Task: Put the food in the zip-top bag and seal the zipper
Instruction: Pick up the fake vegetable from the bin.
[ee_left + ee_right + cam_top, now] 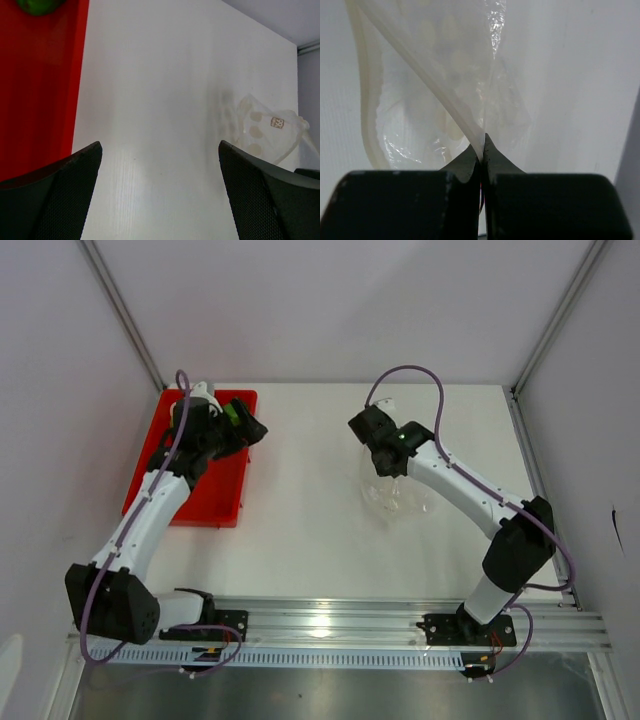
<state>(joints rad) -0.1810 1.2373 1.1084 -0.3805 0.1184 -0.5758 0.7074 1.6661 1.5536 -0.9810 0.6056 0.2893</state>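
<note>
My left gripper (252, 428) hangs over the right rim of the red tray (190, 502), open wide and empty; in the left wrist view (160, 146) only bare table shows between its fingers. A green food piece (232, 412) lies in the tray's far end, partly hidden by the arm, and shows at the top left of the left wrist view (39, 5). The other food is hidden. My right gripper (384, 466) is shut (483, 144) on the mouth edge of the clear zip-top bag (398, 496), pinching it at the zipper (420, 70). The bag hangs open below it (410, 125).
The red tray's rim (80, 75) runs along the left of the left wrist view, with the bag (267, 131) off to the right across white table. Metal frame posts stand at the back corners and a rail (330, 625) runs along the near edge.
</note>
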